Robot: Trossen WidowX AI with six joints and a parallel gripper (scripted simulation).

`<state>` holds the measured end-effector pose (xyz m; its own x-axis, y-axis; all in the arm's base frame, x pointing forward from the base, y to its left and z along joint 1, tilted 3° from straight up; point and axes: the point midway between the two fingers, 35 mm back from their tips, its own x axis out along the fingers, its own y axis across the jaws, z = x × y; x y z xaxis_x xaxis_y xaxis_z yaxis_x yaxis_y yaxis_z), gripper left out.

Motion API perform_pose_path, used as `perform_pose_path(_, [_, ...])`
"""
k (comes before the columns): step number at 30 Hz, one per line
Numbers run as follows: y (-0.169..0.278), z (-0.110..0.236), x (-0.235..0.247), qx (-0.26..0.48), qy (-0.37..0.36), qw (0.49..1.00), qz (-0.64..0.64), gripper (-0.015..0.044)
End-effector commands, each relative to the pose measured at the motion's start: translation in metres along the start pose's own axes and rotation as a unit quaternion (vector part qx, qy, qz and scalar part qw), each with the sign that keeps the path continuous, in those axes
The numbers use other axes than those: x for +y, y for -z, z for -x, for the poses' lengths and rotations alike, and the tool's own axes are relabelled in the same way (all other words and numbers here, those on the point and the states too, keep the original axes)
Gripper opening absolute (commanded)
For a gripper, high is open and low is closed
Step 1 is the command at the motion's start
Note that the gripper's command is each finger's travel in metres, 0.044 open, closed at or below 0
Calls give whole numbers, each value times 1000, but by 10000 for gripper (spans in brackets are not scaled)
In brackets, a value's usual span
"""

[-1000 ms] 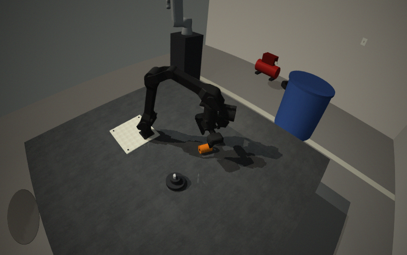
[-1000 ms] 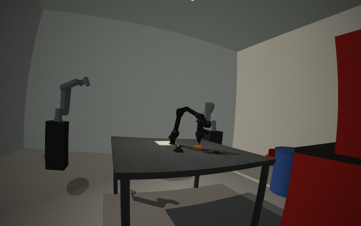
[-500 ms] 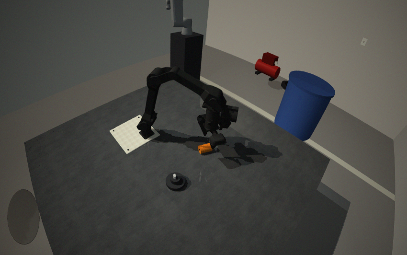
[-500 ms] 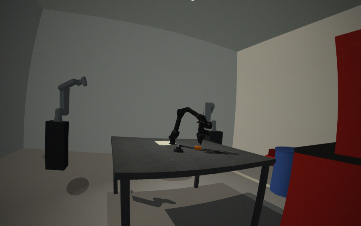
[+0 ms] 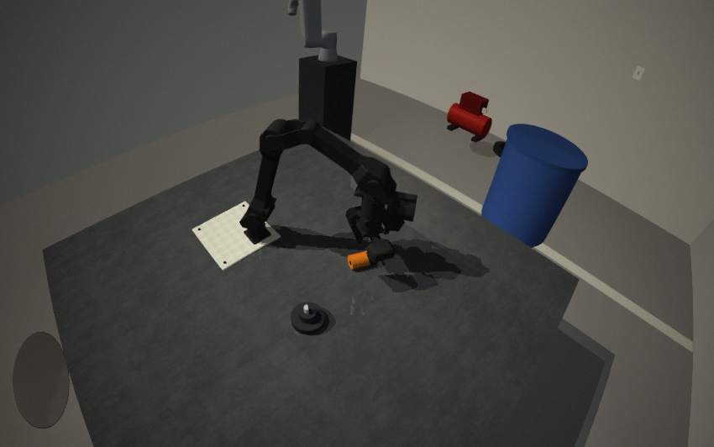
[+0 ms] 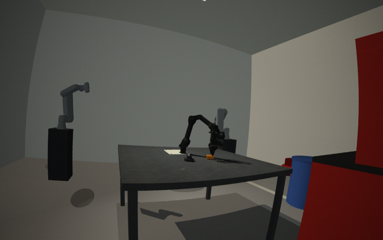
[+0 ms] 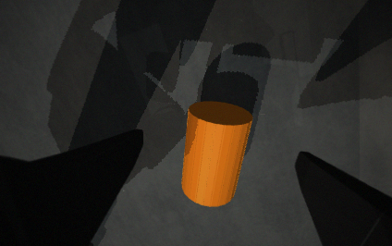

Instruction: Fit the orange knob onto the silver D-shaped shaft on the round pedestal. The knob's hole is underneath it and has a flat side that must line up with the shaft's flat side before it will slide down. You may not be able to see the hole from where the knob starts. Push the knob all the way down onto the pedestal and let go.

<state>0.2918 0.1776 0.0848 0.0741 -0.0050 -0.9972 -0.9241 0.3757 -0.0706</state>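
The orange knob (image 7: pixel 216 154) lies on its side on the dark worktop (image 5: pixel 210 342), between the gripper's widely spread fingers without touching either. The gripper (image 5: pixel 375 247) hangs just above it, holding nothing. The round pedestal (image 5: pixel 309 319) with its silver shaft (image 5: pixel 306 308) stands well apart, nearer the worktop's front. The arm's base sits on a white plate (image 5: pixel 221 242).

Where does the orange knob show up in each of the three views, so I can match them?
Top: the knob lies on its side near the middle of the table, just below the open jaws, up and right of the pedestal.
Exterior: the knob is a small orange spot on the far part of the table, right of the pedestal.
Wrist: the knob fills the centre, between the jaws.
Shared landmark: the gripper above it.
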Motion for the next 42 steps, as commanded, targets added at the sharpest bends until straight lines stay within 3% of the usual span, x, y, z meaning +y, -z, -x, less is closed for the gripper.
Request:
perform_pose_path(1, [0,-8,1,0,-2,1000,-1,440])
perform_pose_path(16, [1,-30,1,0,-2,1000,-1,440])
perform_pose_path(24, [1,-30,1,0,-2,1000,-1,240])
perform_pose_path(34, [1,-30,1,0,-2,1000,-1,240])
perform_pose_path(42, [1,-30,1,0,-2,1000,-1,187])
